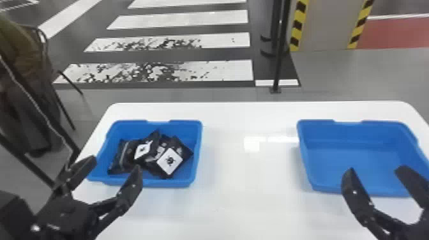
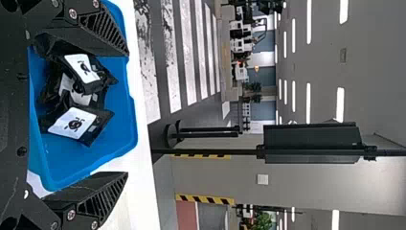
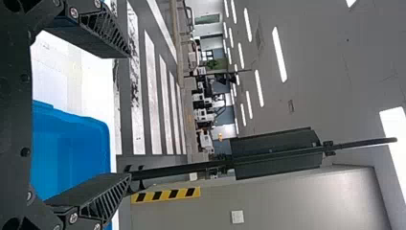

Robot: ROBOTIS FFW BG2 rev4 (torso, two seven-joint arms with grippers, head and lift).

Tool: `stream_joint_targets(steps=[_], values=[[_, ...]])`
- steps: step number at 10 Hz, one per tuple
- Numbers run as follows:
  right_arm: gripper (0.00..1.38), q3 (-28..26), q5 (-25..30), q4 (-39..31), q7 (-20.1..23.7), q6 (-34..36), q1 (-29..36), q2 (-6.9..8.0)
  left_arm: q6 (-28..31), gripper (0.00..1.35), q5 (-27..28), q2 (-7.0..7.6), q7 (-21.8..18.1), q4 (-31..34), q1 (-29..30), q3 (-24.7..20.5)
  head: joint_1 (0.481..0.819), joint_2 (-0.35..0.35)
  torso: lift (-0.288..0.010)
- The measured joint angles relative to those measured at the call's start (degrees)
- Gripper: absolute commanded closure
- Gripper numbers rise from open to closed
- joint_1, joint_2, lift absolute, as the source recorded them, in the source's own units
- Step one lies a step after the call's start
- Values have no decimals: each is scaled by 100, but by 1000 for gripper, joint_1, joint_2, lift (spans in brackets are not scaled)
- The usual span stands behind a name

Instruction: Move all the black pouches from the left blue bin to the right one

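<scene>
In the head view my left gripper [image 1: 114,167] stands open at the near left corner of the left blue bin [image 1: 194,159], with nothing between its fingers. Several black pouches [image 1: 186,151] with white labels lie heaped in that bin. My right gripper [image 1: 374,172], also open, is over the near side of the right blue bin [image 1: 351,153], whose visible floor is bare. The left wrist view has the left gripper [image 2: 128,112] with fingers wide apart, the pouches [image 2: 98,122] lying beyond. In the right wrist view the right gripper [image 3: 130,115] is spread, the right bin [image 3: 72,148] beyond it.
Both bins stand on a white table [image 1: 242,178] with rounded corners, a wide gap between them. Behind the table rises a black post [image 1: 278,63] near a grey pillar with striped edges. A dark chair-like object with a cloth stands left of the table.
</scene>
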State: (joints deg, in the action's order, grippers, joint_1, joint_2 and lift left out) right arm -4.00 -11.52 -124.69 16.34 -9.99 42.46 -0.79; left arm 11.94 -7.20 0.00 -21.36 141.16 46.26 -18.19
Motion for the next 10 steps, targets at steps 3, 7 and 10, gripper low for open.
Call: stream_joint_targets(steps=[3, 7, 10], values=[[139, 0, -14, 8, 0, 2, 0, 0, 13, 160, -4, 0, 0, 0, 0, 13, 695, 117, -140], [139, 0, -52, 18, 0, 24, 0, 0, 58, 159, -23, 0, 0, 3, 8, 14, 695, 116, -140], [139, 0, -82, 37, 0, 42, -7, 0, 817, 157, 54, 100, 2, 6, -284, 125, 695, 105, -140]])
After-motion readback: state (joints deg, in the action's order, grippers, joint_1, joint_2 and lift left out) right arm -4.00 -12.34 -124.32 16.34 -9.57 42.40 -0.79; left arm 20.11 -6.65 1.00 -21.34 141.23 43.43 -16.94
